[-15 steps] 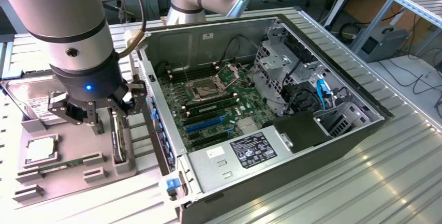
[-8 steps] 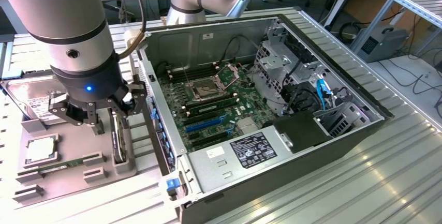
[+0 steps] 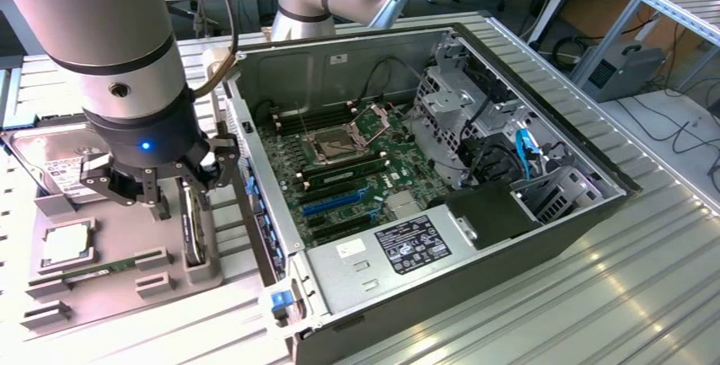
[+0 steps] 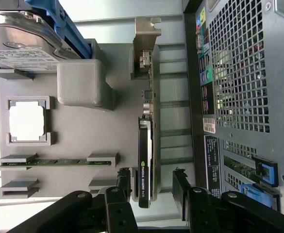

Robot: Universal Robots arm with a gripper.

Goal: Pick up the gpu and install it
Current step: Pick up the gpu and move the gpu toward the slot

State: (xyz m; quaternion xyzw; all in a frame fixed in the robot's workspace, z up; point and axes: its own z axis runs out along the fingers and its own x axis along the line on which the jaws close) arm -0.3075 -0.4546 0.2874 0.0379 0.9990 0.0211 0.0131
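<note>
Lower left of the exterior view: gripper [image 3: 158, 195] sits over the gray tray [image 3: 113, 306], beside the open case [image 3: 303, 70]. Its jaws are apart, one finger [image 4: 179, 187] on each side of the gpu [image 4: 146, 145], with a gap showing on both sides in the wrist view.

Tray contents:
- The gpu stands on edge in a slot nearest the case.
- A hard drive [image 3: 51, 163].
- A CPU [image 3: 67, 243] in a square recess.
- A memory stick [image 3: 96, 271] in a narrow slot.

Case contents: motherboard [image 3: 349, 171], and a power supply [image 3: 394, 247] toward the lower centre.
</note>
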